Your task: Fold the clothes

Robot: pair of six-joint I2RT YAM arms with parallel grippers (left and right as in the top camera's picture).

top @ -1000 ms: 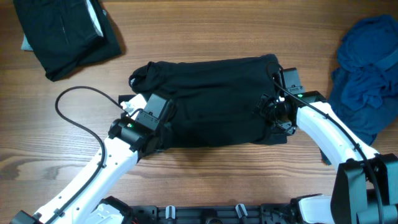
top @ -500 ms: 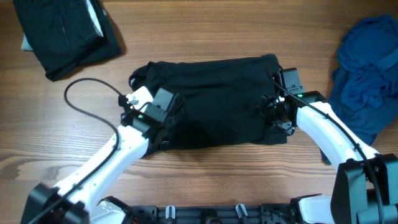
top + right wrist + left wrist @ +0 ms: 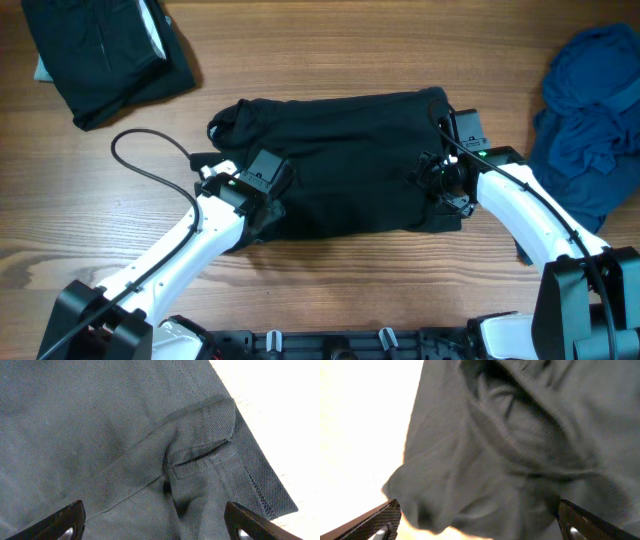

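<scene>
I can read no text, label, brand or number in any of my views. The pale patch (image 3: 155,28) on the folded black garment (image 3: 100,55) at the far left of the desk (image 3: 330,50) is too small for me to make out any print. Up close, the black shirt (image 3: 100,425) shows me only weave and stitching.

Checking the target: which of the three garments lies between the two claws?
The black shirt at the centre; the other black garment lies top left, the blue heap far right.
</scene>
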